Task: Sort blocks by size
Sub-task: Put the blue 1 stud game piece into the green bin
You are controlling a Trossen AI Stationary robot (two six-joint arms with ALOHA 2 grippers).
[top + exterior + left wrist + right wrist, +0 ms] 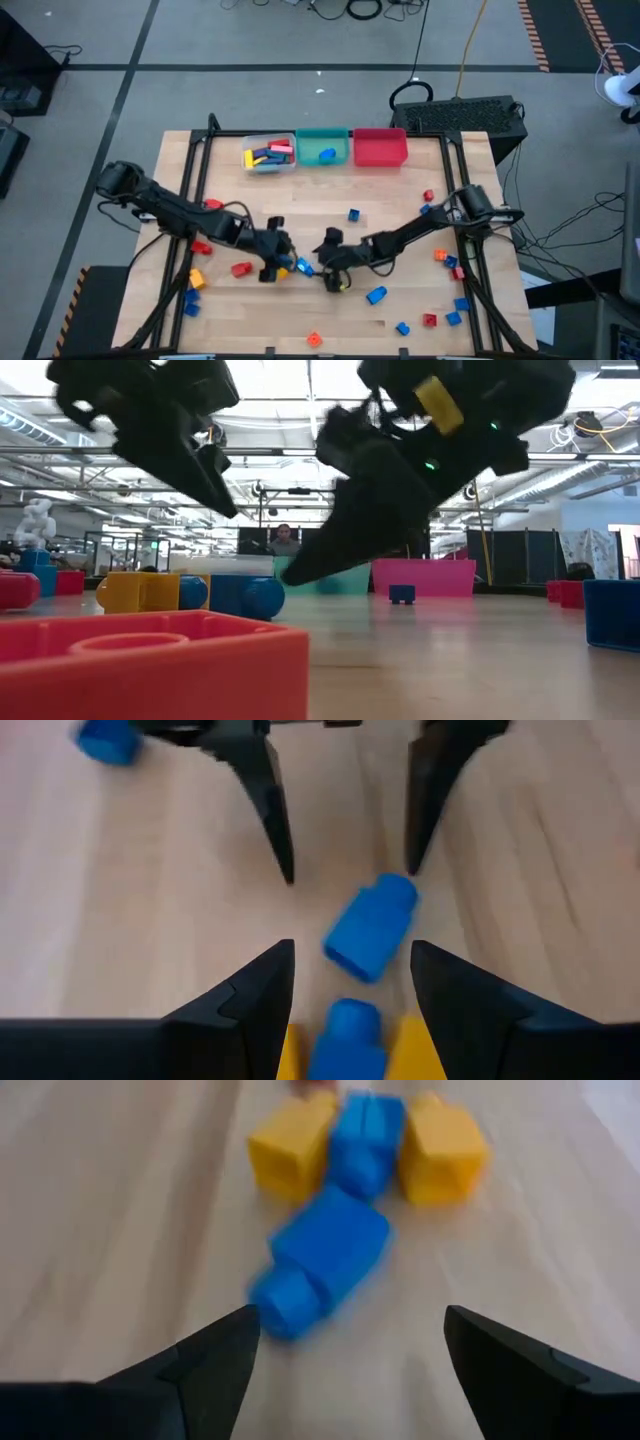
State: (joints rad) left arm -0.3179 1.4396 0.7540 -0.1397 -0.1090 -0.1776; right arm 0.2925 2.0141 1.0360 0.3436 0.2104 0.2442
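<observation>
A red brick (150, 665) fills the near foreground of the low view, lying on the wooden table (380, 190)

Just past it, mid-table, the two claws face each other. The right claw (331, 262) hangs with its fingers spread wide and released, gripping nothing. A small blue brick (320, 1260) lies on the wood straight ahead of it, between the two claws. The left claw (276, 258), at nine o'clock from that brick, also stands partly apart with nothing clamped; a blue and yellow piece (365, 1145) sits right at its fingertips.

Seen from above, three bins line the table's twelve o'clock edge: a clear bin (268, 153) holding several long bars, a teal bin (322, 146) with one blue brick, and a red bin (380, 147) that looks empty. Loose bricks lie at four places: roughly eight toward four o'clock of the claws, about five toward eight o'clock, one orange brick (314, 340) at six o'clock and one blue brick (354, 214) at one o'clock. The counts are approximate, since some pieces are hidden by the arms.

Likely risks: both claws crowd the same blue brick, so their fingers could collide. The brick lies tilted, so closing fingers may squeeze it sideways and flick it away. The neighbouring piece could be dragged along
</observation>
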